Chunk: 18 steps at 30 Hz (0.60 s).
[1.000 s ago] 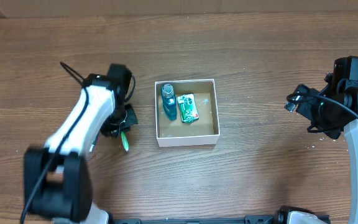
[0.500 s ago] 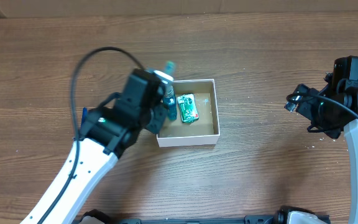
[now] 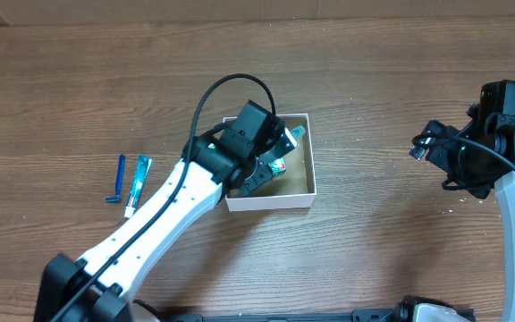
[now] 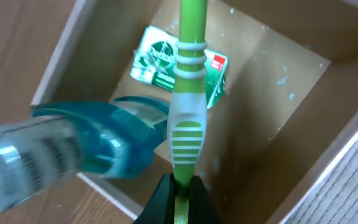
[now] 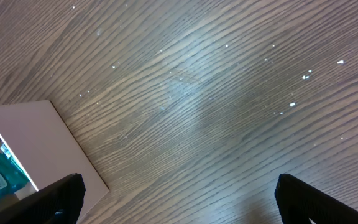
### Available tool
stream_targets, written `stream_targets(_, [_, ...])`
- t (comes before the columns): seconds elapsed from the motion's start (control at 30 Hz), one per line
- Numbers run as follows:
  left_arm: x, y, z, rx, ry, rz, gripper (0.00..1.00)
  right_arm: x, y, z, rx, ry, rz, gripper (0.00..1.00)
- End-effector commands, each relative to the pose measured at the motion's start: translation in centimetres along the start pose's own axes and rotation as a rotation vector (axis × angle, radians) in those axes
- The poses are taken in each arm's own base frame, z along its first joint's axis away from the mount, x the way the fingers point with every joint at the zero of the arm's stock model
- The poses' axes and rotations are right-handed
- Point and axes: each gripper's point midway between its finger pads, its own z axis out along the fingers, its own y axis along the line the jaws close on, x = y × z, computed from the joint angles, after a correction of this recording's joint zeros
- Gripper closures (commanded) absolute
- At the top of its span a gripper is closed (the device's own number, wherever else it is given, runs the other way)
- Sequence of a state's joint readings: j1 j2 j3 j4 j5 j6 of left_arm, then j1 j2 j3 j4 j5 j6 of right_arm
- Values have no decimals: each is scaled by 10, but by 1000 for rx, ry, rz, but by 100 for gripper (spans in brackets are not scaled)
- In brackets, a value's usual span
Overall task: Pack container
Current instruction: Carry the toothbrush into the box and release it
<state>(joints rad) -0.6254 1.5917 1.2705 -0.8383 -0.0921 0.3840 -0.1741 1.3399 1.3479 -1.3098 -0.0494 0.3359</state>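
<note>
The container [image 3: 311,163], a white-walled box with a brown floor, sits mid-table. Inside lie a blue bottle [image 4: 92,146] and a green packet [image 4: 160,62]. My left gripper [image 3: 274,154] hangs over the box's left half, shut on the handle of a green toothbrush [image 4: 186,112]. The brush points across the box floor [image 4: 272,124], and its tip shows in the overhead view [image 3: 297,134]. In the left wrist view the jaws [image 4: 179,194] clamp the handle partway along. My right gripper [image 3: 427,143] is open and empty over bare table, right of the box; its wrist view [image 5: 179,199] shows a box wall [image 5: 36,143].
A blue razor [image 3: 120,179] and a small blue-and-white tube [image 3: 137,186] lie on the wood table left of the box. The left arm crosses the table from the front left to the box.
My left arm swung from the table's left side rightward to above the box, carrying the green toothbrush. The razor and tube it covered now show. The right arm has not moved.
</note>
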Motion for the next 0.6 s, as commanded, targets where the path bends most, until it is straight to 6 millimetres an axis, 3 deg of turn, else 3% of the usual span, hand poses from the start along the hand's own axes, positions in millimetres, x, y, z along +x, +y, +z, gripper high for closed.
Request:
stream_targets(0.0, [-3, -8, 6, 45, 1, -42, 96, 0, 3, -2, -14, -8, -10, 0])
stream_targets(0.07, [-3, -8, 5, 45, 0, -46, 91, 0, 3, -2, -14, -9, -10, 0])
stream_targets(0.1, [-3, -9, 5, 46, 1, -46, 81, 0, 3, -2, -15, -10, -10, 0])
stream_targets(0.17, [-1, -10, 5, 50, 11, -45, 71, -1, 3, -2, -15, -10, -11, 0])
stream_targets(0.2, [1, -10, 5, 53, 18, -45, 53, -1, 3, -2, -15, -10, -11, 0])
stream_targets(0.23, [2, -11, 5, 54, 22, -45, 49, -1, 3, -2, -15, -10, -11, 0])
stream_targets(0.37, [-1, -9, -2, 47, 7, -101, 44, 0, 3, -2, -14, -10, -15, 0])
stream_targets(0.5, [-10, 2, -41, 9, -65, -206, 44, -1, 3, -2, -14, -10, -19, 0])
stream_targets(0.57, [-6, 15, -67, -62, -93, -282, 43, -1, 3, -2, -14, -11, -23, 0])
